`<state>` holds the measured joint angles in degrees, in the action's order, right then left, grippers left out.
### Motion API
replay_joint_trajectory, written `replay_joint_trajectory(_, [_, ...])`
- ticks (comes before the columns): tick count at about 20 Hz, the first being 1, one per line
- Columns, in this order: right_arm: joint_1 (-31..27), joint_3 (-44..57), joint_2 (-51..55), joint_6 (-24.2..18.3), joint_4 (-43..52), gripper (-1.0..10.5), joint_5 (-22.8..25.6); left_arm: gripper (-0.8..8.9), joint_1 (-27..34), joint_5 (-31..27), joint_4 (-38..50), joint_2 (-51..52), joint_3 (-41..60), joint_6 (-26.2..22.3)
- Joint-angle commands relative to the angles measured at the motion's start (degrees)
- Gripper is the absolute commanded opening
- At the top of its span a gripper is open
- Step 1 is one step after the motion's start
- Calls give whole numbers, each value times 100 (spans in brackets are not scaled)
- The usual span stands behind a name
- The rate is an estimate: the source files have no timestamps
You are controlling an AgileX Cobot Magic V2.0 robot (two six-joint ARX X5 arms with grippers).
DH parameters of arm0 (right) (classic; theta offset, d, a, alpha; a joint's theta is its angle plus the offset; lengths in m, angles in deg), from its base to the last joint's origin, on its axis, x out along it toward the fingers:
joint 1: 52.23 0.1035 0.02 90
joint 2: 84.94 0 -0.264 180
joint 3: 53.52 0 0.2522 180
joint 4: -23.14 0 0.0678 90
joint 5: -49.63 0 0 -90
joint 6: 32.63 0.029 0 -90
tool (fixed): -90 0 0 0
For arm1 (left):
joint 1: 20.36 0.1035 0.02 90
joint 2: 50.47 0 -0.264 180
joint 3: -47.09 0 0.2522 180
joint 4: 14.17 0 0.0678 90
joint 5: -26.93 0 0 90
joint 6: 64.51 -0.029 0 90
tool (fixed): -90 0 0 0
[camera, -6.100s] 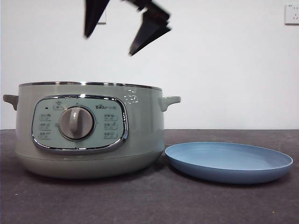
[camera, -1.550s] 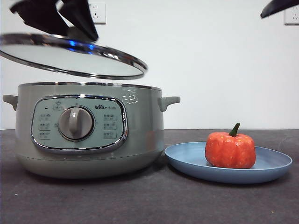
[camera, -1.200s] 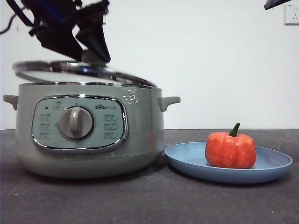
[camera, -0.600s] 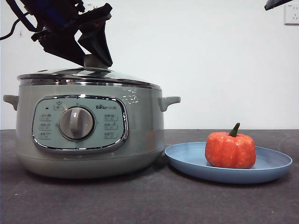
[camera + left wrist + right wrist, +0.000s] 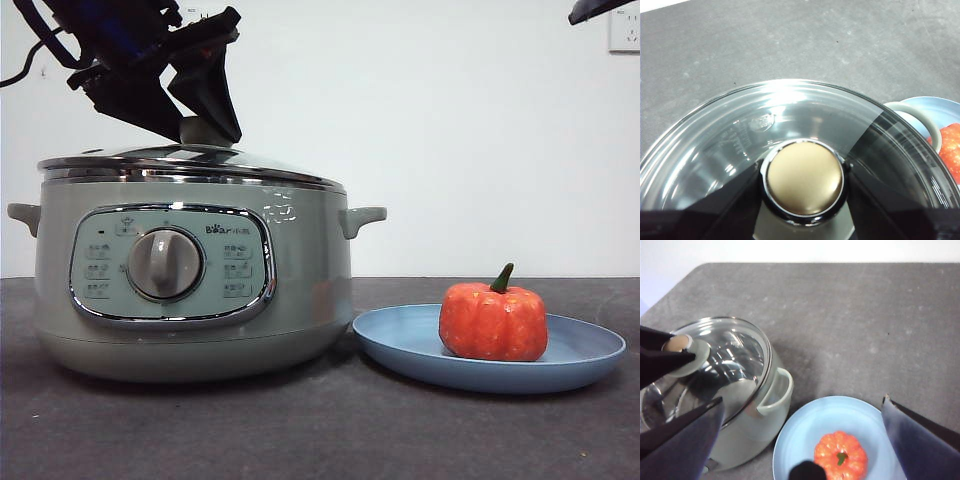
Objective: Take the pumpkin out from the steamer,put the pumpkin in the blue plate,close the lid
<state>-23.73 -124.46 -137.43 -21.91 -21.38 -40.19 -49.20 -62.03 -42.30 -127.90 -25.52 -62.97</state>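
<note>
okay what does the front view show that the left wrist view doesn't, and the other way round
Only the front view shows the steamer's control panel with its grey dial, the whole pumpkin sitting in the blue plate, and the right gripper as a dark tip. Only the left wrist view looks down through the lid's glass, with the knob between the left gripper's jaws. Both show the lid, the knob, the left gripper, the pumpkin and the plate.

Orange-red pumpkin (image 5: 493, 321), light-blue plate (image 5: 420, 345)
</note>
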Motion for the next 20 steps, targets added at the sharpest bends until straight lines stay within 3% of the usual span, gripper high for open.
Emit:
replay_joint_trajectory(1, [7,33,2,33,-74,566,13,5,-13,33,-81,-120,-33,151])
replay_joint_trajectory(3, [7,33,2,33,-157,566,13,84,-13,28,-247,-120,-33,149])
replay_joint_trajectory(6, [7,33,2,33,-260,566,13,395,-2,31,-372,-118,-33,149])
replay_joint_trajectory(7, [7,33,2,31,-278,566,13,457,4,39,-385,-118,-35,149])
replay_joint_trajectory(15, [9,33,7,-35,-317,561,7,462,2,46,-734,337,-177,149])
replay_joint_trajectory(16, [9,33,17,-66,-323,534,7,447,0,63,-929,511,-245,149])
replay_joint_trajectory(17, [9,35,31,-170,-326,450,-11,368,-4,70,-1132,719,-293,149])
replay_joint_trajectory(20, [9,46,92,-549,-323,35,17,-24,-9,63,-1683,1416,-315,125])
